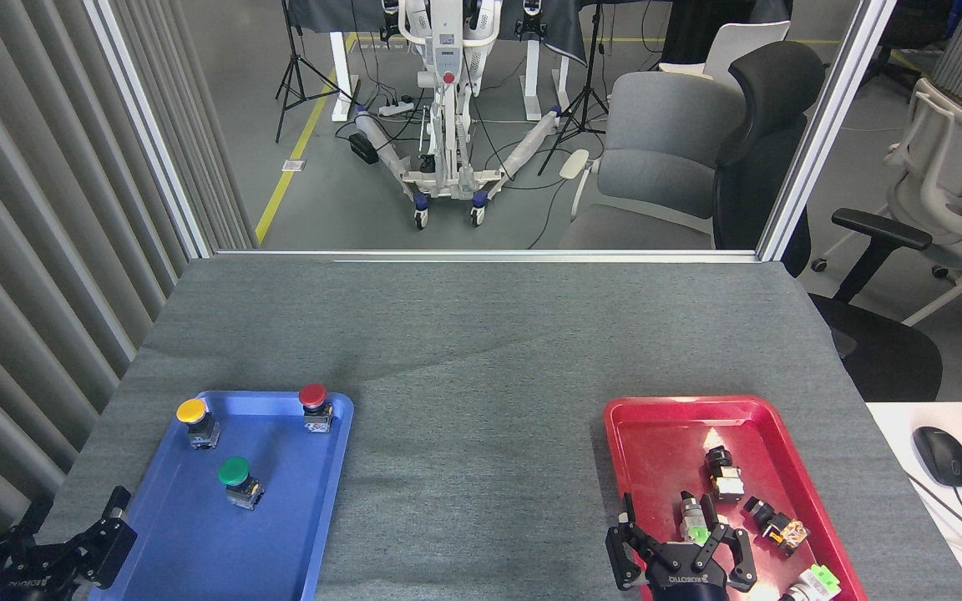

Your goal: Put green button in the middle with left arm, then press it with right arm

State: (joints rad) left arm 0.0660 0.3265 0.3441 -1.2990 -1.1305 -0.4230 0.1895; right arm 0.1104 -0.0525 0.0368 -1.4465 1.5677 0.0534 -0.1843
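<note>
The green button (235,477) stands upright in the blue tray (197,534), nearer to me than the yellow button (194,418) and the red button (314,403). My left gripper (72,522) is open at the bottom left corner, left of the tray and well apart from the green button. My right gripper (677,534) is open at the bottom right, over the near end of the red tray (648,434), with nothing between its fingers. The middle of the dark-grey tabletop (473,467) lies between the two trays.
Several small switch parts (727,484) lie in the red tray just beyond my right gripper. A grey slatted wall runs along the table's left side. A white desk with a black mouse (942,455) adjoins the table at the right.
</note>
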